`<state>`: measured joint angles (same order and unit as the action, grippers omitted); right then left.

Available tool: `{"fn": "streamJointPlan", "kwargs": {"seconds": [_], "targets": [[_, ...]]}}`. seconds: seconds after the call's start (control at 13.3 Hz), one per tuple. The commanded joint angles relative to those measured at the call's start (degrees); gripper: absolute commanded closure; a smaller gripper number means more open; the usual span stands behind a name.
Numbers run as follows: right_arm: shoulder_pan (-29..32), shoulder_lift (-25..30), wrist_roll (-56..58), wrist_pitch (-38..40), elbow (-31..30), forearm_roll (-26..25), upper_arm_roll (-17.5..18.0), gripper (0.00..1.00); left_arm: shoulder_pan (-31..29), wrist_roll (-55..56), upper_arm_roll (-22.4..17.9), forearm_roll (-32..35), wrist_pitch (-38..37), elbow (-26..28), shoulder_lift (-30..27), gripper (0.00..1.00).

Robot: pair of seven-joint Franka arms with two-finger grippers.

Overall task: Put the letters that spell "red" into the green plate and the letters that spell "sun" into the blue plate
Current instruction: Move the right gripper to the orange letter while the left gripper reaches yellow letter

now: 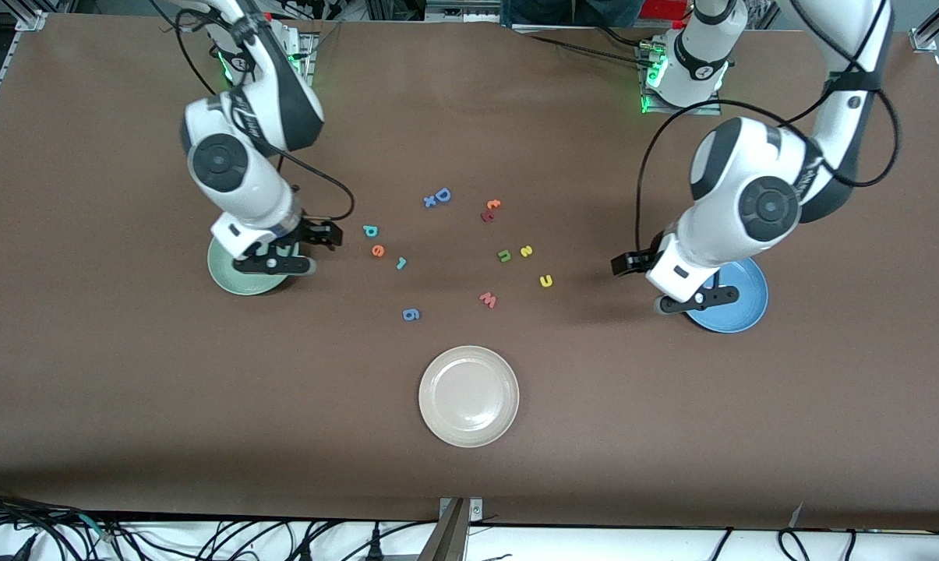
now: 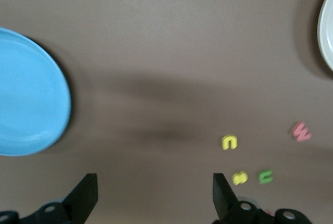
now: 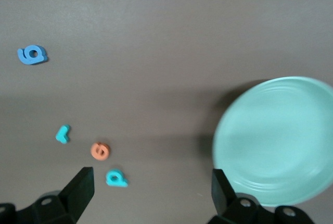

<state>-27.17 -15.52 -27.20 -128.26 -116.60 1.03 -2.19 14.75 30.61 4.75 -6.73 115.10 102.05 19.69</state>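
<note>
Twelve tiny foam letters lie loose on the brown tabletop (image 1: 126,405). Three sit in a short row beside the pale mint green plate (image 1: 227,280): a teal d (image 1: 370,230), an orange e (image 1: 378,250) and a teal r (image 1: 400,263), the row slanting nearer the camera from d to r. Three more cluster toward the blue plate (image 1: 746,300): a green n (image 1: 504,255), a yellow s (image 1: 526,251) and a yellow u (image 1: 546,280). The right end effector (image 3: 151,190) hangs over the green plate's edge, fingers spread wide and empty; the left end effector (image 2: 155,190) hangs beside the blue plate, equally wide and empty.
</note>
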Motion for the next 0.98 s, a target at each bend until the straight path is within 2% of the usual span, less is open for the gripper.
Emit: {"fn": "streamJointPlan", "kwargs": {"seconds": [0.0,0.23,0.45,0.53,0.68,0.91], "targets": [[-4.7,-4.7,-9.9,-5.1,0.1,-0.3,-0.6,0.00,3.2,6.6,0.1,-1.5,5.2,-0.7,3.9,0.03],[-6.2,-7.9,-13.4,-7.9,0.1,-0.3,-0.6,0.01,5.4,10.3,0.3,-1.0,9.1,-0.6,6.9,0.00],[-7.4,-9.4,-14.4,-9.8,0.1,-0.3,-0.7,0.13,7.3,10.4,0.3,-0.7,10.5,-0.6,9.2,0.00],[-7.4,-10.1,-14.8,-10.8,0.1,-0.3,-0.7,0.25,7.7,10.8,0.3,-0.7,10.8,-0.6,10.1,0.00],[-8.0,-11.0,-15.1,-12.4,0.1,-0.3,-0.7,0.33,8.5,12.4,0.3,-0.7,12.7,-0.4,11.7,0.00],[-8.5,-12.2,-15.9,-13.1,0.1,-0.2,-0.7,0.33,10.3,15.1,0.3,-0.7,15.1,-0.3,14.5,0.02]]}}
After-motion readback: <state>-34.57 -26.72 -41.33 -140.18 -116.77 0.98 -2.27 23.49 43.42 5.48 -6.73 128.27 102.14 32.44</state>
